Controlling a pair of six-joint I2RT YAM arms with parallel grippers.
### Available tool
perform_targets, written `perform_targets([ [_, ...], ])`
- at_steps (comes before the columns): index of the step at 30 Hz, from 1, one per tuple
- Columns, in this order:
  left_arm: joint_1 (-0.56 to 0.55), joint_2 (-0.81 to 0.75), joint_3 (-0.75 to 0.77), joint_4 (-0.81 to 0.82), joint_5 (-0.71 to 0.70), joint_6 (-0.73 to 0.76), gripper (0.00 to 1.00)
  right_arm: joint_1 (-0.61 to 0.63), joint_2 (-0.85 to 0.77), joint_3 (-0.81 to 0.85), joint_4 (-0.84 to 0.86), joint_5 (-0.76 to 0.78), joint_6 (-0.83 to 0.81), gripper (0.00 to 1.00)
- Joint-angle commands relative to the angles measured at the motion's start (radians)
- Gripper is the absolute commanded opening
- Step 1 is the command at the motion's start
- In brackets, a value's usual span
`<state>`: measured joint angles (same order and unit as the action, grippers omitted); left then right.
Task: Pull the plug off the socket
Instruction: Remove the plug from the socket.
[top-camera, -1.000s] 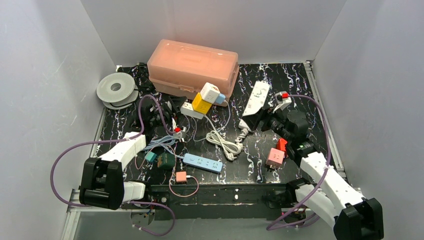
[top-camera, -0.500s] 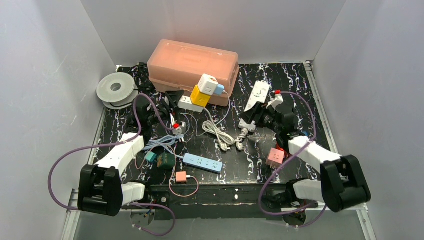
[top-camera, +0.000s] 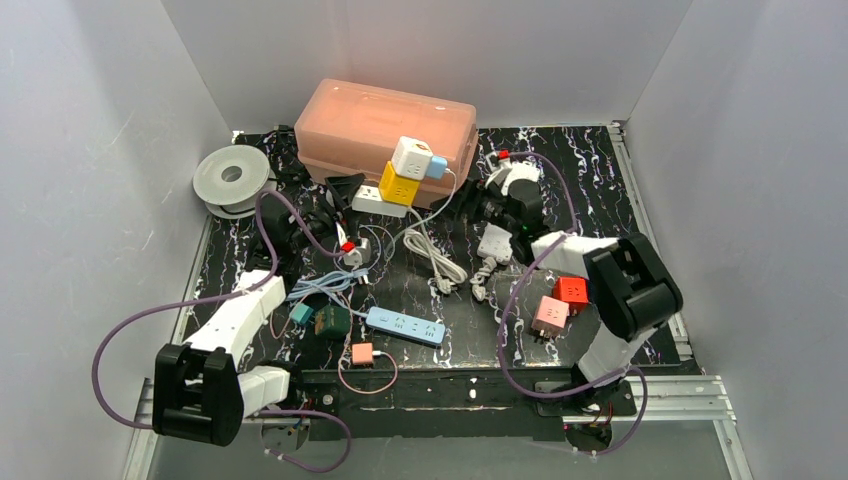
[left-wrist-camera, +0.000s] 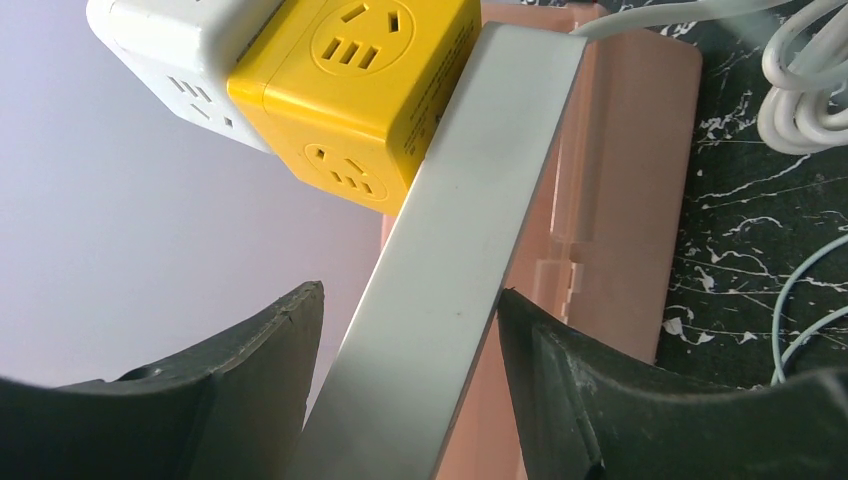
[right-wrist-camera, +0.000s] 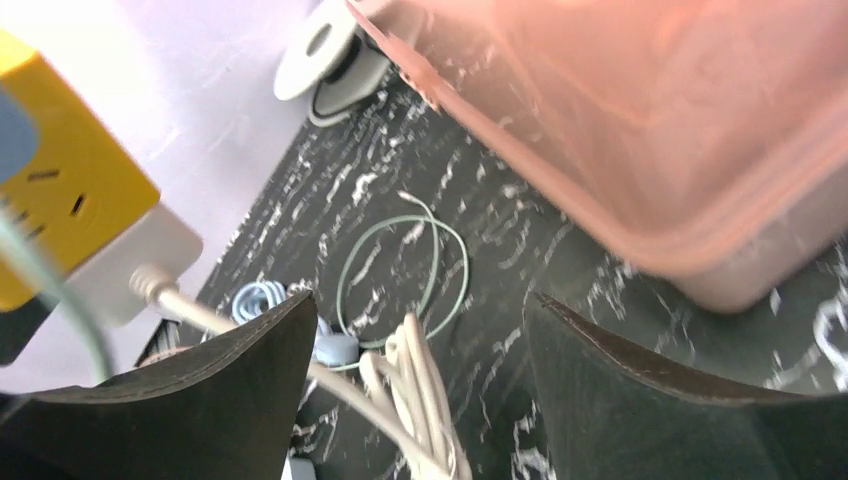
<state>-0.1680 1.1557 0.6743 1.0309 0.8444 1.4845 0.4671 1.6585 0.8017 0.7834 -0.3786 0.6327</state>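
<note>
- Left gripper (left-wrist-camera: 410, 300) clamps the white power strip (left-wrist-camera: 470, 200); its yellow cube plug (left-wrist-camera: 370, 80) sits just before the pink box (top-camera: 385, 125).
- Right gripper (right-wrist-camera: 420, 300), wide and empty, should grasp the cube squarely and pull straight out.

The yellow plastic cube socket (left-wrist-camera: 350, 90) is smooth and shiny. The white plastic power strip (left-wrist-camera: 450, 280) looks smooth and dull.

The table (top-camera: 600, 160) is black with white marble veining. A plain pale grey back wall (top-camera: 430, 50) rises behind the table, and a left wall (top-camera: 90, 150) and a right wall (top-camera: 760, 150) of the same colour close in its sides. Metal rails (top-camera: 640, 200) border the table's right and near edges. The light is soft and even.
</note>
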Motion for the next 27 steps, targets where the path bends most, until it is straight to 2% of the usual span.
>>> perform_targets([
  [1,-0.006,-0.102,0.052,0.172,0.068,-0.04,0.0,0.005,0.107,0.106,0.285,-0.041,0.106,0.84],
  [7,-0.007,-0.126,0.043,0.167,0.089,-0.074,0.0,0.027,0.2,0.119,0.63,-0.083,0.202,0.87],
  [12,-0.008,-0.139,0.055,0.152,0.093,-0.099,0.0,0.052,0.232,0.174,0.815,-0.193,0.265,0.88],
  [17,-0.01,-0.148,0.053,0.126,0.096,-0.095,0.0,0.092,0.193,0.22,0.827,-0.3,0.267,0.89],
  [27,-0.018,-0.132,0.085,0.114,0.08,-0.101,0.0,0.123,0.114,0.192,0.829,-0.364,0.254,0.89],
])
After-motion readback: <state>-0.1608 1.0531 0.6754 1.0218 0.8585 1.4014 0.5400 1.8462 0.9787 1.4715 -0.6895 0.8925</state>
